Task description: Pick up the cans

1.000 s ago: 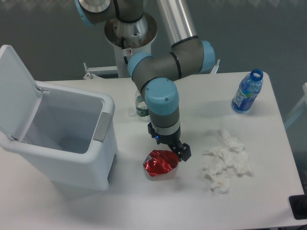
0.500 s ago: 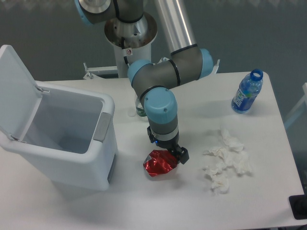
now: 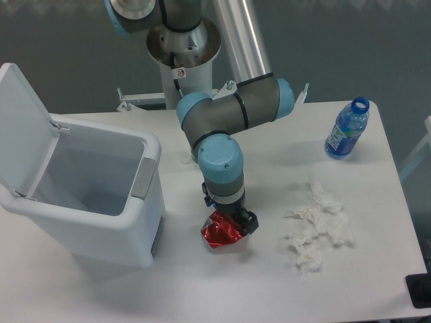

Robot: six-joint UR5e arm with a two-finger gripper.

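Your claw (image 3: 232,221) sits over the red can (image 3: 222,233) on the desk (image 3: 363,282) (bin (image 3: 81,202) at nine o'clock), apparently straddling it to grip; I can't tell whether it has closed.

The gripper (image 3: 232,221) sits low over the crumpled red can (image 3: 221,232) on the white counter (image 3: 222,289), right of the open bin (image 3: 87,202), its fingers' spread hidden.

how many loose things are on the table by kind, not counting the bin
Crushed shiny red metal can: 1
Clear plastic bottle with blue label: 1
Crumpled white tissue wads: 1 cluster, separate wads cannot be counted
Clear bottle with green label: 1
Total: at least 4
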